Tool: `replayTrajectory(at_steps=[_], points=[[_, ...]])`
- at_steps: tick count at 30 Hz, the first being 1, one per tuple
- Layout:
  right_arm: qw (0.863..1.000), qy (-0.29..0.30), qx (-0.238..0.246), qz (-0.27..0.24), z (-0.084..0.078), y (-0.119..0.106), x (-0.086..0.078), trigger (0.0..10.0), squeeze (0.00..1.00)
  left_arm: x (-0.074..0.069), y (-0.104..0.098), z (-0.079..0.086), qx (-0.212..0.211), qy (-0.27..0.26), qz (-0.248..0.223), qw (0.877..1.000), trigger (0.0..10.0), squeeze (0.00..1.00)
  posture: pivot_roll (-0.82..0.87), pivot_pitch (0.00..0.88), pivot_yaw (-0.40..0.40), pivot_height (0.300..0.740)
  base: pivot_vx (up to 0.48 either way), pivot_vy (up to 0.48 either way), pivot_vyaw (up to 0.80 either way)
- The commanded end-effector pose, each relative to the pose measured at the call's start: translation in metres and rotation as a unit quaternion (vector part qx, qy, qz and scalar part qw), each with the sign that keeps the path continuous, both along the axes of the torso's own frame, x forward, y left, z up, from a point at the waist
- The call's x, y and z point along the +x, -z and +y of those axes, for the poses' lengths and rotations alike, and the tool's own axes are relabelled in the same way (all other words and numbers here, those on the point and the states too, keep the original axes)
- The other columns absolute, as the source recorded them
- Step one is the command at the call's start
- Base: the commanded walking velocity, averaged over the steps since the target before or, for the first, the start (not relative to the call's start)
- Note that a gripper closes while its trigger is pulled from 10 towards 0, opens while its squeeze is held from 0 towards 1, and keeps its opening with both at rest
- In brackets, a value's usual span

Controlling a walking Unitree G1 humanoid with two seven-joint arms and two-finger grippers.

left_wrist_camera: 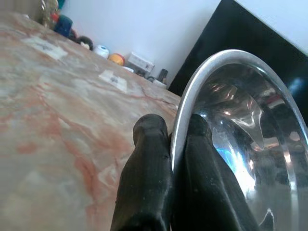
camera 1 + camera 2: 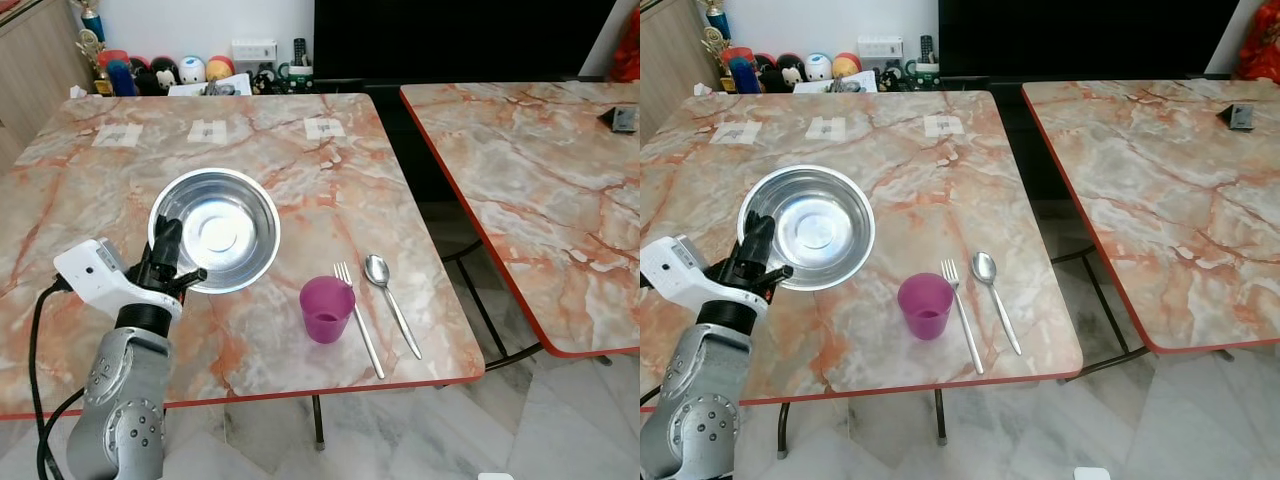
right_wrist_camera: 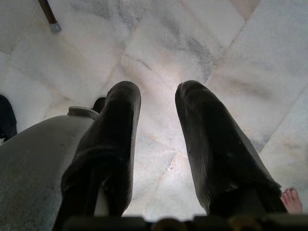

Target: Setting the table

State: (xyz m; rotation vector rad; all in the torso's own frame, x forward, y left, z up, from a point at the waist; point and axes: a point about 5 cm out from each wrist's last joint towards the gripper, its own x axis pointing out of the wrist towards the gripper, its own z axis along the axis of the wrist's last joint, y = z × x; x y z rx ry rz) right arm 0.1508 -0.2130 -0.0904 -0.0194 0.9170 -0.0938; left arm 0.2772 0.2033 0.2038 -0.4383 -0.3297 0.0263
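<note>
Steel bowl (image 2: pixel 215 230) is held above the marble table (image 2: pixel 300 170), and the left gripper (image 2: pixel 170 262) has it by the near-left rim. Left wrist view shows it plainly: fingers (image 1: pixel 147 178) nearly closed, one outside the wall, one inside, rim pinched thin between them. Bowl body stretches away from the fingertips, forward and toward the robot's right; is held clear of the table, and it may be tipped slightly, hard to say from the head views.

Purple cup (image 2: pixel 327 309), fork (image 2: pixel 357 318) and spoon (image 2: pixel 390 302) lie off to the right of the pinch, past the bowl's near edge. Cup close by the fork, fork and spoon side by side with long axes running away from the table edge, heads far, handles near.

Key relation: open table for the bowl lies on the cup side of the fingers, so any shift carries the bowl toward the cup; gap between bowl rim and cup is small. Left arm is clearly the nearer one.

Right gripper (image 3: pixel 156 144) hangs idle over the floor tiles (image 3: pixel 192 43), fingers apart, nothing between them
</note>
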Motion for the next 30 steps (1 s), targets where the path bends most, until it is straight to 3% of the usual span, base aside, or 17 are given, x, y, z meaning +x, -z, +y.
replayTrajectory(at_steps=[1,8,30], points=[[1.0,0.001,-0.002,0.004,-0.002,0.001,-0.005,10.0,0.0,-0.004,-0.008,0.002,0.029,-0.011,-0.017,0.999,10.0,0.0,0.07,0.091,-0.045,0.74,0.0,-0.292,0.0],[1.0,0.001,0.003,0.004,0.0,0.002,-0.005,10.0,0.0,-0.004,-0.013,0.013,0.07,-0.027,-0.018,0.997,10.0,0.0,0.07,0.069,-0.027,0.74,0.0,-0.316,0.0],[1.0,0.0,0.002,0.005,0.001,0.002,-0.005,10.0,0.0,0.0,-0.022,0.015,0.091,-0.036,-0.023,0.995,10.0,0.0,0.08,0.091,-0.028,0.74,0.0,-0.397,0.0]])
